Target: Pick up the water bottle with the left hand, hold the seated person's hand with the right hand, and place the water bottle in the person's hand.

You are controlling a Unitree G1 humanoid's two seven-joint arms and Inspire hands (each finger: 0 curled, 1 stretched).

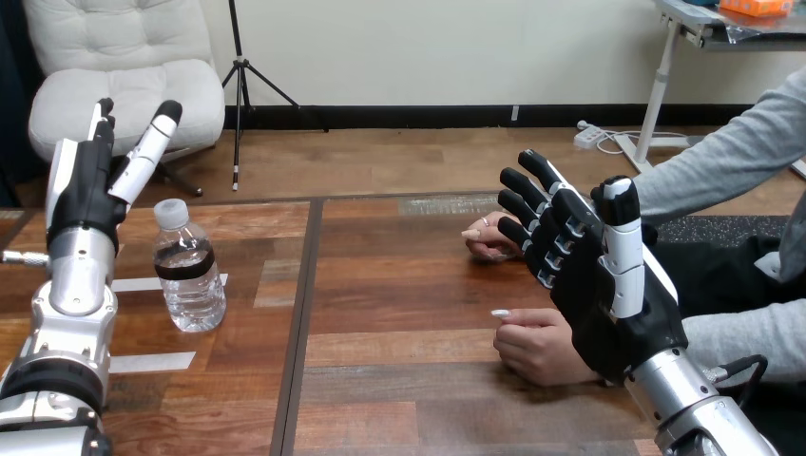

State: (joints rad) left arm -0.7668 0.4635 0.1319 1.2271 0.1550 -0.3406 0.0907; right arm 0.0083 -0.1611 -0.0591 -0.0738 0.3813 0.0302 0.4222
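One water bottle [188,271], standing upright on the left part of the wooden table [409,285], pointing its white cap [169,213] straight up, with the long axis running vertical. Wearing a dark label band [182,264] round the upper half, any print on it being too small to read. Showing clear liquid through see-through walls, the level not being plain enough to tell. Standing among white tape strips [133,283], one just behind the base and another lying nearer the table's front edge. Hovering left of the bottle and apart from it, the left hand [90,180], reaching forward with fingers straight and thumb angled out toward the cap, gripping nothing. Hanging over the table's right part, well apart from the bottle, the right hand [608,285], fanning its fingers out straight and up-left, thumb upright, closing on nothing. Overlapping the wrist end of the person's nearer hand [537,347], which is resting loosely curled on the table; touching or not, impossible to tell. Lying farther back on the table, the person's farther hand [489,237].
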